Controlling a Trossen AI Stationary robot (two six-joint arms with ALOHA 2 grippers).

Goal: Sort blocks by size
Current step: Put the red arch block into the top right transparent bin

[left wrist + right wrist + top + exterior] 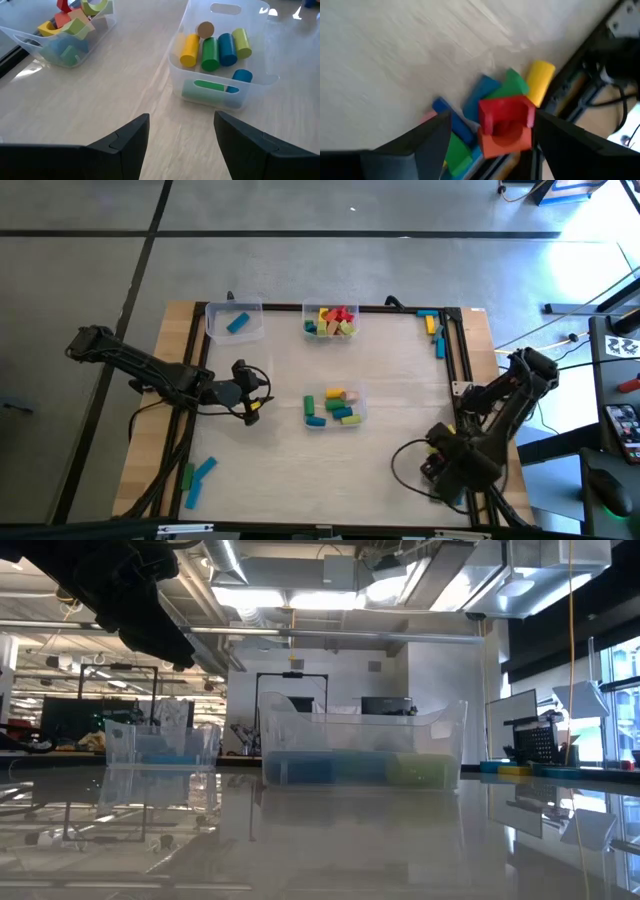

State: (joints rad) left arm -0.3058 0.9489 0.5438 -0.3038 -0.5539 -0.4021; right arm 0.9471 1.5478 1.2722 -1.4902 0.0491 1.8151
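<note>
Right gripper [487, 145] hovering wide over red arch block [506, 120]; you're centering jaws, descending straight (left gripper [181, 132] idling wide).

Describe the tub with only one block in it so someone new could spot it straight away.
Look along the table's far edge, where two clear tubs stand. The one-block tub is at the far-left corner, beyond the left gripper. It holds a single blue block, whereas the neighbouring tub is heaped with mixed colours.
</note>
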